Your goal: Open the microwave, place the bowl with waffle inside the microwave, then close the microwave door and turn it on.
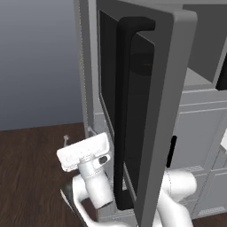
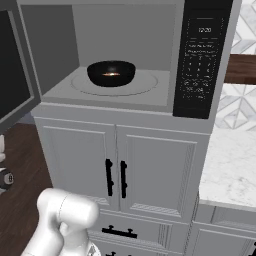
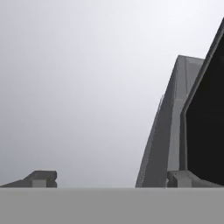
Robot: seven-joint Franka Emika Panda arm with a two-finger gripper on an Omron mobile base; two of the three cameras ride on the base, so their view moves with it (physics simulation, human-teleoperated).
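In the left base view, open floor (image 1: 31,177) of dark wood planks lies at the far left, with a plain grey-blue wall (image 1: 40,62) above it and nothing standing there. The gripper (image 1: 84,153) sits low over that floor, just left of the microwave door (image 1: 164,111); its jaws stand wide apart and hold nothing. In the hand view the two dark fingertips (image 3: 41,179) rise well apart at the bottom, with blank grey space between them and the door's dark glass and grey frame at the right.

The door stands swung out toward the cameras, its edge facing the base, and its long black bar handle (image 1: 124,111) runs upright just right of the gripper, apart from it.

Further right, in the right base view, the microwave (image 2: 125,55) stands open. The bowl (image 2: 111,73) rests inside on the round turntable, near the middle of the grey cavity floor, clear of the walls, with something pale orange in it. The black control panel (image 2: 202,60) borders the cavity on the right. Below are two grey panelled cabinet doors (image 2: 120,170) with short black handles. At the far right a white marble bench (image 2: 230,170) meets a patterned tile wall (image 2: 240,105).
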